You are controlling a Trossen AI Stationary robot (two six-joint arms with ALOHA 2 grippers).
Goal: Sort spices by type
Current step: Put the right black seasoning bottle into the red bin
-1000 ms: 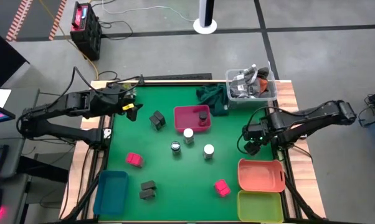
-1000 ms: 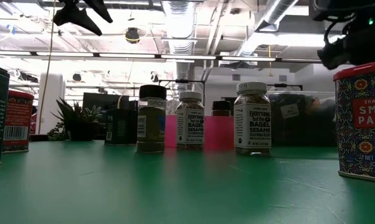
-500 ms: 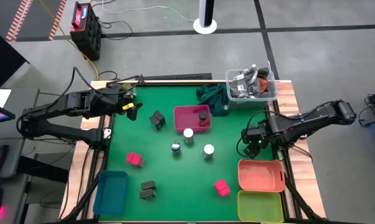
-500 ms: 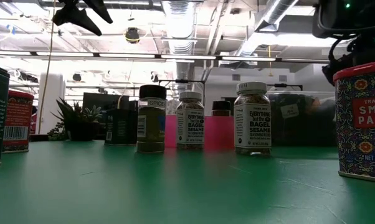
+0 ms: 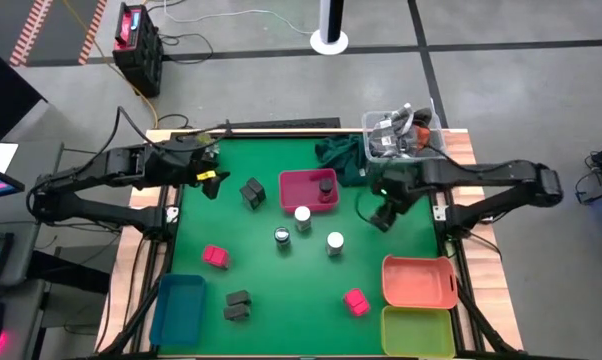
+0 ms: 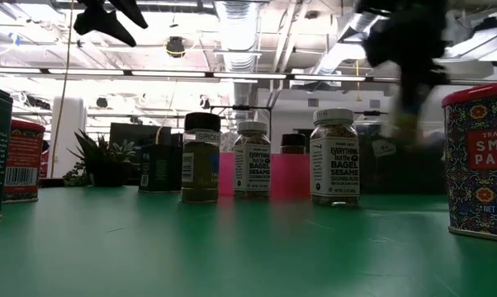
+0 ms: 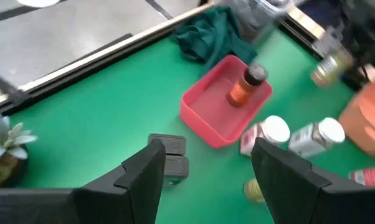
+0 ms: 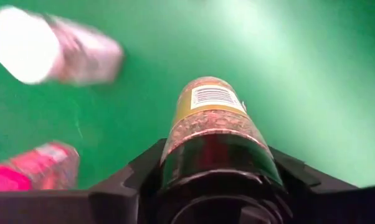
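My right gripper [image 5: 386, 212] is shut on a brown spice jar [image 8: 213, 127] with a dark cap and a yellow label. It hangs above the green table, right of the pink tray [image 5: 299, 192]. In that tray stands a dark-capped brown jar [image 5: 326, 186]. Two white-capped jars [image 5: 302, 214] [image 5: 335, 241] and a third jar [image 5: 282, 236] stand mid-table. Grey boxes [image 5: 251, 192] [image 5: 237, 305] and pink packets [image 5: 216, 256] [image 5: 356, 301] lie around them. My left gripper [image 5: 209, 180] hovers open at the far left, holding nothing. My right gripper pinches the jar's capped top end [image 8: 215, 168] between its two fingers, one on each side. The fingers come from above, pointing steeply down. The jar hangs below them, base toward the table, lifted clear.
An orange tray [image 5: 418, 281] and a green tray [image 5: 418, 330] sit at the near right, a blue tray [image 5: 177, 308] at the near left. A clear tub [image 5: 403, 137] of clutter and a dark green cloth [image 5: 341, 155] lie at the far right.
My right gripper has swung from the table's right edge toward the pink tray, going left and toward the far edge while rising, and the brown jar has travelled with it clear of the table.
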